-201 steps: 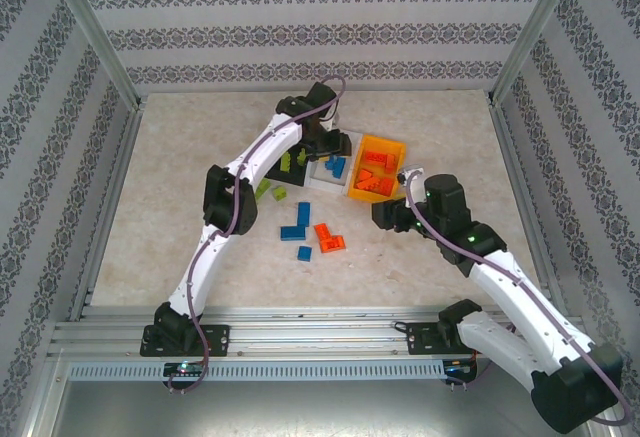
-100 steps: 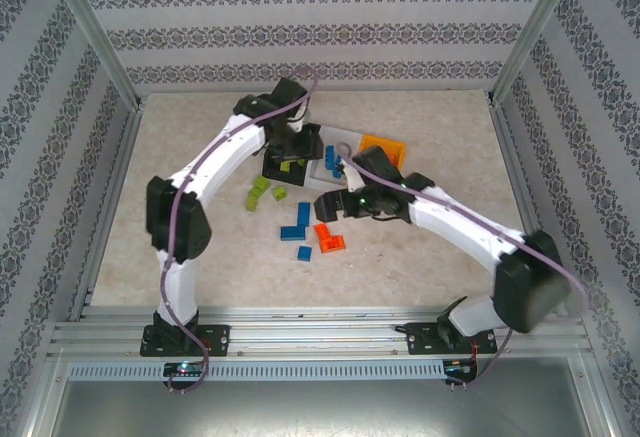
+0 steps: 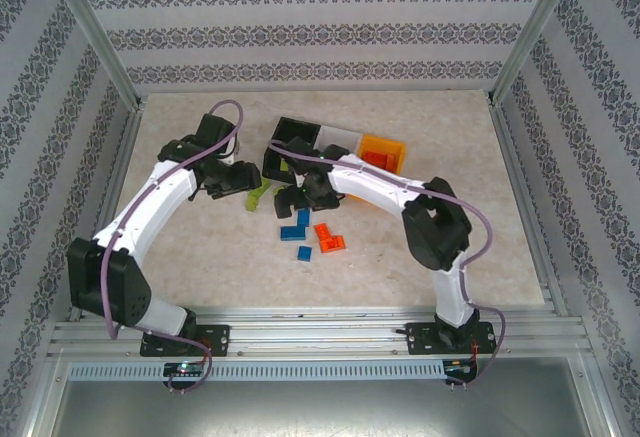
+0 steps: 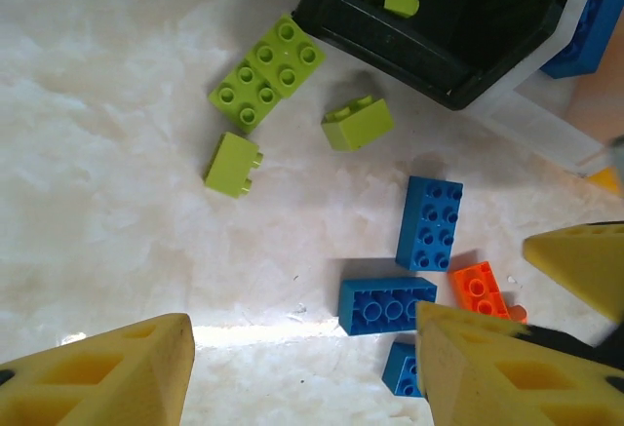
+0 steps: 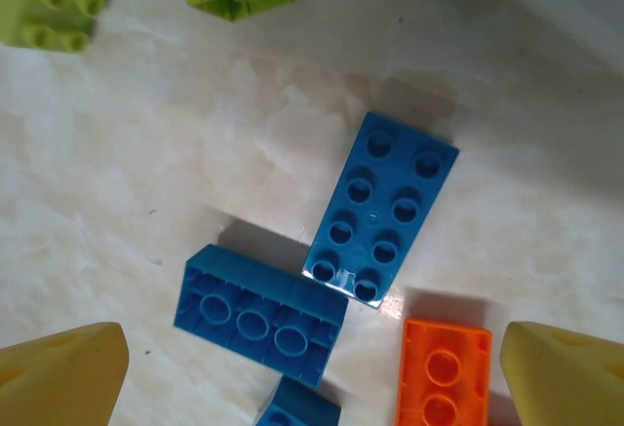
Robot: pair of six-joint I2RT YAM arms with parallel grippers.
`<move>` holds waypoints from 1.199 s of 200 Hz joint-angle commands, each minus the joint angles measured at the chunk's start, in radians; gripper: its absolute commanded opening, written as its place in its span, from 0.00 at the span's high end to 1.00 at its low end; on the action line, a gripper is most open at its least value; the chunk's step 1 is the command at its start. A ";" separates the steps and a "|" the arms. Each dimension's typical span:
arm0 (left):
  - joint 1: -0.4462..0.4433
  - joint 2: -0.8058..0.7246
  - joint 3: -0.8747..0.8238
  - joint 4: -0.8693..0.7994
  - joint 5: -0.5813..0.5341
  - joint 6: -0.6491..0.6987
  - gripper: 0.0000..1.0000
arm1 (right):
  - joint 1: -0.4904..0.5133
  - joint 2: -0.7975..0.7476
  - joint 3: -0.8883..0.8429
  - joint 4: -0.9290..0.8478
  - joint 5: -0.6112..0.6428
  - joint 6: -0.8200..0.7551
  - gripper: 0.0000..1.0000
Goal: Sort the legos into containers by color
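A robot lab cell — aluminium frame (image 3: 97, 32), patterned panels (image 3: 320, 32), mounting rails (image 3: 320, 337).

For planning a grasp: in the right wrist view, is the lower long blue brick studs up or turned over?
Turned over: the lower blue brick shows its hollow underside with three round tubes.

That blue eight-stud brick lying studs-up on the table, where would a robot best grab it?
Across its two long side walls, near mid-length, coming straight down. The blue eight-stud plastic brick lies flat, studs up, with those walls clear there; an upturned blue brick and an orange brick crowd one end.
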 commanded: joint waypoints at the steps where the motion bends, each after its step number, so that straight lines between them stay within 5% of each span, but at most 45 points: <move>1: 0.029 -0.053 -0.026 -0.010 -0.013 0.021 0.37 | 0.007 0.062 0.051 -0.112 0.095 0.079 0.06; 88: 0.072 -0.169 -0.102 -0.082 -0.013 0.067 0.36 | 0.004 0.229 0.202 -0.124 0.127 0.136 0.38; 132: 0.071 -0.176 -0.123 -0.079 -0.009 0.076 0.36 | -0.006 0.262 0.236 -0.141 0.135 0.135 0.69; 240: 0.072 -0.133 -0.113 -0.051 0.019 0.054 0.35 | -0.054 0.015 0.355 -0.232 0.202 0.014 0.68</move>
